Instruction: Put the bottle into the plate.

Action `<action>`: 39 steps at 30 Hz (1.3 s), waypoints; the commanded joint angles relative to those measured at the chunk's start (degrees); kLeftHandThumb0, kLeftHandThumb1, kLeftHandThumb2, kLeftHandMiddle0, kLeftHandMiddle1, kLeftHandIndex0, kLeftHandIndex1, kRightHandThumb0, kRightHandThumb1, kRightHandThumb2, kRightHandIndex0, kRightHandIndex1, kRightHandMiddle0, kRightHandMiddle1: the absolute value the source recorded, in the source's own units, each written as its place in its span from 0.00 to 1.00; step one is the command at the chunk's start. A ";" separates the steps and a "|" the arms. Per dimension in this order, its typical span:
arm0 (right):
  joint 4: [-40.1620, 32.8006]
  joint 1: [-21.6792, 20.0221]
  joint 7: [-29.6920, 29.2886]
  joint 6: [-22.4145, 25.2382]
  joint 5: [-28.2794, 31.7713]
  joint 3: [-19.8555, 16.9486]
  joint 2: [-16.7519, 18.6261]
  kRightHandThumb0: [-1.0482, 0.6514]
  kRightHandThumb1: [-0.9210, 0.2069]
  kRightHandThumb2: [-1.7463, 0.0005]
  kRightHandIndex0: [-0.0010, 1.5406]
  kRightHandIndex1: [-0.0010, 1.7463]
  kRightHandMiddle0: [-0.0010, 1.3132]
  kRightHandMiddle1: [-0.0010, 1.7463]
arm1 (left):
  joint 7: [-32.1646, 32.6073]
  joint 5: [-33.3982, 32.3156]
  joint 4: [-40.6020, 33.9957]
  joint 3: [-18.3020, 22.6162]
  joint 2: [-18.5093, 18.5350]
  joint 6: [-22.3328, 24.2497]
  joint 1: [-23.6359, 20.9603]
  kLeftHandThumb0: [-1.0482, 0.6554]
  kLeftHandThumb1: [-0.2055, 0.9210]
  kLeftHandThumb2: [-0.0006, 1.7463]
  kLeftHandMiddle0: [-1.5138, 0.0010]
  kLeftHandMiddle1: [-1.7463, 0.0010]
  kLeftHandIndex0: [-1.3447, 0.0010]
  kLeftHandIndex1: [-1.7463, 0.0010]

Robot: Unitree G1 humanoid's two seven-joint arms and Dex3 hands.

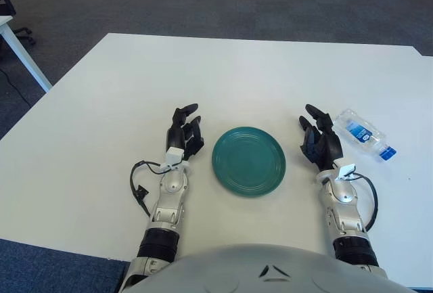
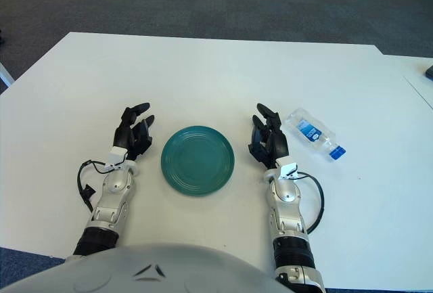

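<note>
Bottle-to-plate work has not begun, so the step in hand is judged to be the reach and grasp. Going left to right across the white desk [image 1: 101, 103]: the left robot hand [image 1: 185, 130] rests on the desk just left of the plate, fingers loosely extended and holding nothing; it looks idle. The green plate [image 1: 249, 160] lies bare between the two hands. The right robot hand [image 1: 319, 141] rests just right of the plate, its fingers relaxed and partly spread, also holding nothing. The clear bottle [image 1: 364, 134] lies on its side just beyond and to the right of that hand, near it but not touching, its blue cap pointing away to the right and toward the robot.

To do the grasp well, the right hand should probably close across the labelled middle of the body, since a round bottle lying flat may roll if nudged from one side.
</note>
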 commanded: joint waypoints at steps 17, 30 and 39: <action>2.59 1.27 0.38 2.41 -0.23 0.23 -0.45 0.27 0.00 0.52 0.22 0.00 0.00 0.37 | 0.46 0.16 1.96 -0.47 -0.62 2.32 1.23 0.16 1.00 0.45 0.47 0.97 0.78 0.52; 2.92 -0.35 1.10 0.10 0.77 -0.99 -1.22 0.27 0.00 0.52 0.22 0.00 0.00 0.35 | -0.18 -0.45 3.66 -0.41 -0.61 2.39 0.24 0.15 1.00 0.45 0.47 0.98 0.80 0.53; 3.55 -1.34 2.47 -5.22 0.18 -0.62 -1.87 0.27 0.00 0.55 0.22 0.00 0.00 0.35 | -0.53 -0.72 3.90 -0.53 -0.78 3.03 -0.17 0.19 1.00 0.45 0.47 0.97 0.80 0.53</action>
